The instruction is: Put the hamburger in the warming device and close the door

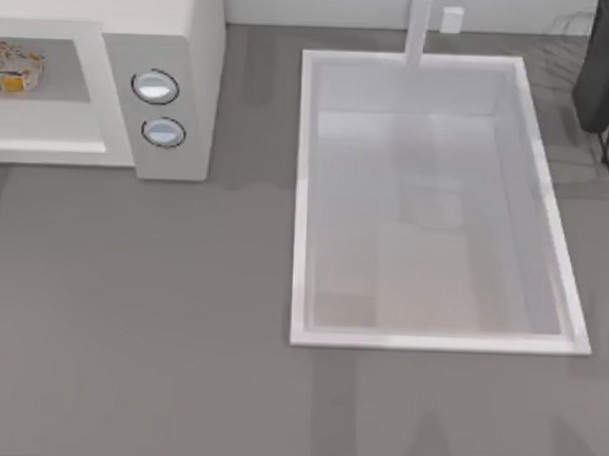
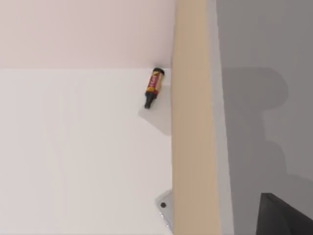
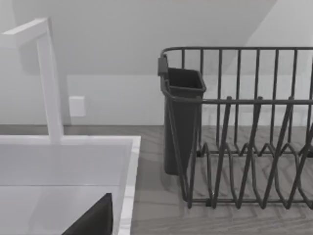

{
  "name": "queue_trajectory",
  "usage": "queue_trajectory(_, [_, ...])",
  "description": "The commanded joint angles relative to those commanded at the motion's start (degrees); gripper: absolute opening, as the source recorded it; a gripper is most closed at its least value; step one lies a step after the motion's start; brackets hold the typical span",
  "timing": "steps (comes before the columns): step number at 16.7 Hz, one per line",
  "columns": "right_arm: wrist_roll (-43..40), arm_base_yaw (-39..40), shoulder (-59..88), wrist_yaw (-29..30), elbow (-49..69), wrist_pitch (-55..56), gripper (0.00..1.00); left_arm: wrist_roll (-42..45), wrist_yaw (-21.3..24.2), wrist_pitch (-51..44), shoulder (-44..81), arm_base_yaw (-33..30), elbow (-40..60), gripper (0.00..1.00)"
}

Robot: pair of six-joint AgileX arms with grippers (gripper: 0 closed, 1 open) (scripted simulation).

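The hamburger (image 1: pixel 12 66), cream-white with orange-yellow patches, lies in the grey cavity of the warming device (image 1: pixel 191 44), a white microwave at the table's back left. Two round silver-blue knobs (image 1: pixel 155 86) sit on its panel, right of the cavity. Whether the door stands in front of the cavity I cannot tell. A dark wedge of my left gripper (image 2: pixel 286 215) shows in the left wrist view, over a grey surface beside a tan strip (image 2: pixel 193 122). The right wrist view holds a dark wedge of my right gripper (image 3: pixel 93 220) above the sink's rim.
A white rectangular sink basin (image 1: pixel 306 188) with a white faucet (image 1: pixel 420 27) takes up the middle and right of the table. A dark wire dish rack (image 3: pixel 244 147) with a dark caddy (image 3: pixel 182 117) stands at the back right. A small dark bottle (image 2: pixel 153 87) lies on a white surface.
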Motion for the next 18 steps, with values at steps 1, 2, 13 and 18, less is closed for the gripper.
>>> queue_trajectory(1, [0.0,0.0,0.0,0.0,0.0,0.0,1.0,-0.8,-0.4,0.7,-1.3,-0.7,-1.4,0.0])
queue_trajectory(2, [0.0,0.0,0.0,0.0,0.0,0.0,1.0,-1.8,-0.9,1.7,-2.9,-1.6,-3.3,0.0])
queue_trajectory(13, [0.0,0.0,0.0,0.0,0.0,0.0,1.0,-10.2,-4.5,10.2,-16.9,-9.4,-21.2,0.0])
queue_trajectory(18, [0.0,0.0,0.0,0.0,0.0,0.0,1.0,-14.0,-6.7,11.5,-20.9,-13.2,-24.9,0.0])
